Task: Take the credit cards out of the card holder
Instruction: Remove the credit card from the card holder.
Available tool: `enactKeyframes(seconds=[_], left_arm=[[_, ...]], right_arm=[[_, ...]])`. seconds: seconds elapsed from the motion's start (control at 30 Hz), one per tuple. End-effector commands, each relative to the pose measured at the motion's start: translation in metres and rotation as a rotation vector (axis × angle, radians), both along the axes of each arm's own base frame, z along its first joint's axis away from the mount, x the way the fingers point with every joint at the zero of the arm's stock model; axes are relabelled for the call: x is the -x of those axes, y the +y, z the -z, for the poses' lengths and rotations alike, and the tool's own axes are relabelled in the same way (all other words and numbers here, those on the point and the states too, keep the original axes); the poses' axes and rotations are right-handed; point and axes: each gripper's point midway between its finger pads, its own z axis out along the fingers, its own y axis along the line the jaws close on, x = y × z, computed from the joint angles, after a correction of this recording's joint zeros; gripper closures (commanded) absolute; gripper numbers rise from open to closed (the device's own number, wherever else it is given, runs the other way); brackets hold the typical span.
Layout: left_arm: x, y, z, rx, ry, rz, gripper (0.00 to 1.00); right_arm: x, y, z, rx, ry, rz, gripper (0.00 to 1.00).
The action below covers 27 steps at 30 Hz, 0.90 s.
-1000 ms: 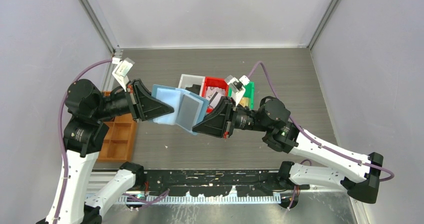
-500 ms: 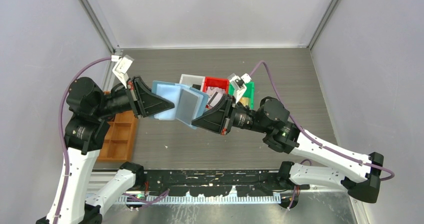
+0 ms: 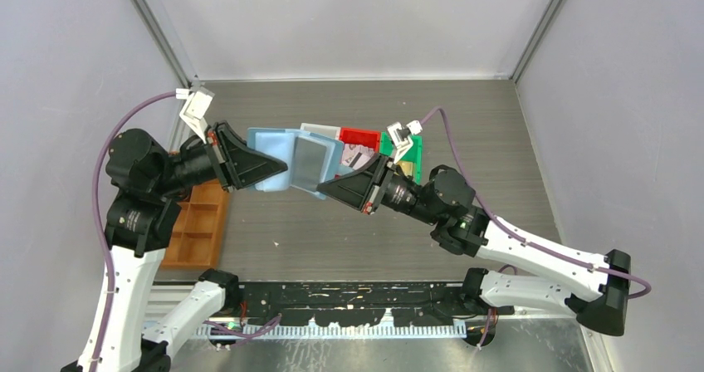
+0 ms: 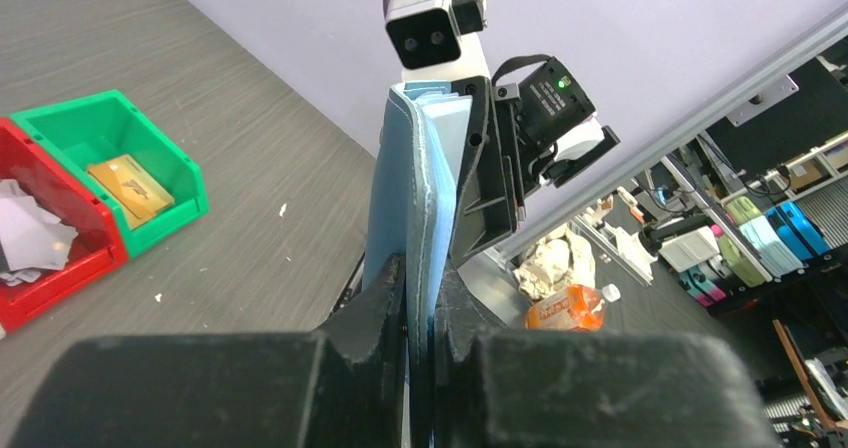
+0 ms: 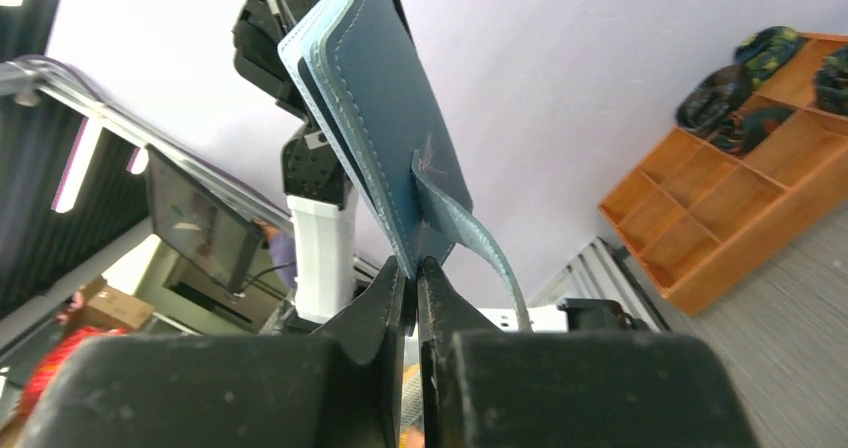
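An orange-brown tray [image 3: 193, 237] sits at mid-left. A white bin [image 3: 315, 129], red bin [image 3: 357, 135] and green bin [image 3: 418, 160] line up near centre.

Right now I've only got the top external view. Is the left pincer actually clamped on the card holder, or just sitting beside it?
Observer: Clamped. The left wrist view shows the left pincer shut on one edge of the card holder, which stands on edge between its fingers.
Operator: And the right one?
Observer: The right wrist view shows the right pincer shut on the holder's opposite edge, right where the tab hangs loose.
Operator: Anything already in the green bin?
Observer: Yes. In the left wrist view a gold card lies flat in the green bin.
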Motion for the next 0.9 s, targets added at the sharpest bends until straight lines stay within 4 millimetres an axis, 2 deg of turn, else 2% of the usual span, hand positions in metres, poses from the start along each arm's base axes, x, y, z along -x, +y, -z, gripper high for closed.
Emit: enactKeyframes(seconds=[0.0, 0.17, 0.3, 0.5, 0.7, 0.73, 0.8, 0.87], left_arm=[[0.037, -0.002, -0.004, -0.006, -0.023, 0.152, 1.0], [0.037, -0.002, -0.005, -0.005, -0.027, 0.153, 1.0], [0.038, -0.002, -0.005, -0.005, -0.029, 0.155, 1.0], [0.038, -0.002, -0.005, -0.006, -0.035, 0.157, 1.0], [0.039, -0.001, -0.004, -0.012, -0.037, 0.159, 1.0], [0.039, -0.001, -0.003, -0.013, -0.039, 0.158, 1.0], [0.039, -0.001, -0.002, -0.015, -0.038, 0.158, 1.0], [0.038, -0.001, -0.001, -0.016, -0.035, 0.158, 1.0]], right_arm=[[-0.009, -0.018, -0.069, -0.309, -0.003, 0.039, 0.99], [-0.005, -0.019, -0.082, -0.392, 0.015, -0.009, 0.99], [-0.011, -0.024, -0.082, -0.408, 0.024, 0.029, 0.99], [-0.033, -0.012, -0.062, -0.235, 0.083, 0.137, 0.99], [-0.04, -0.007, -0.044, -0.073, 0.059, 0.194, 0.99], [-0.04, -0.007, -0.041, -0.055, 0.052, 0.197, 0.98], [-0.038, -0.007, -0.038, -0.033, 0.035, 0.195, 0.88], [-0.036, -0.006, -0.036, -0.017, 0.017, 0.186, 0.82]])
